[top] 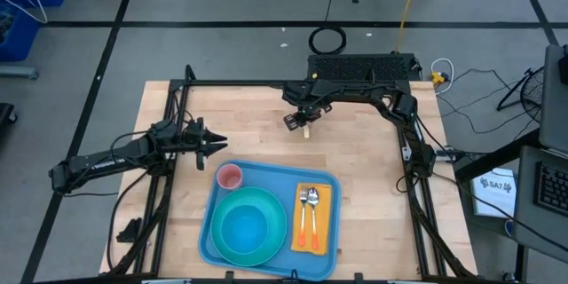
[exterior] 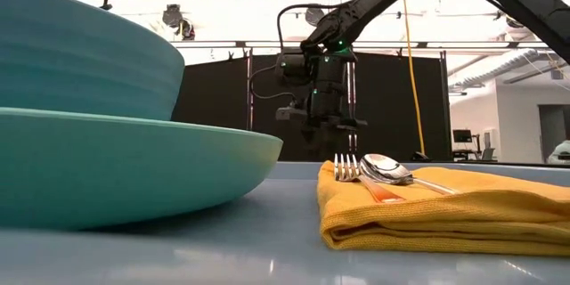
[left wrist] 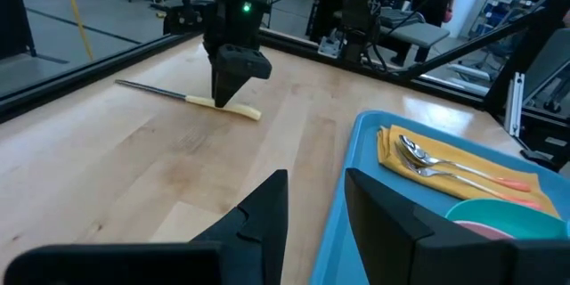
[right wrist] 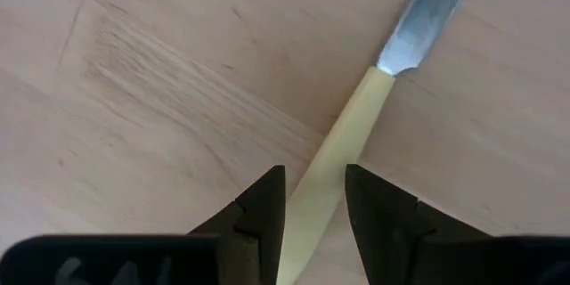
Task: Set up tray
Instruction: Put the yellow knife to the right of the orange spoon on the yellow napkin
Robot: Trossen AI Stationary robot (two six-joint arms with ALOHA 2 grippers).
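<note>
The light-blue tray [top: 271, 174] lies at the table's near middle. It holds a teal bowl on a teal plate [top: 250, 226], a pink cup [top: 230, 176] and an orange-yellow napkin [top: 321, 197] with a fork and a spoon [top: 307, 206] on it. A knife [left wrist: 160, 90] with a pale yellow handle lies flat on the wood behind the tray. My right gripper [top: 300, 124] points down at it, its fingers part open around the handle. My left gripper [top: 222, 142] is open and empty, left of the tray's far left corner. My right gripper has the knife's yellow handle [right wrist: 331, 165] between its two fingers, one on each long side, partway along the handle from the blade. The fingers come from above, pointing down, across the knife. The knife lies flat on the table.
Black frame rails [top: 248, 84] run along the table's far, left and right sides. Bare wood lies between the knife and the tray's far rim [left wrist: 365, 120]. A black box [top: 359, 67] stands at the far edge, behind my right arm.
</note>
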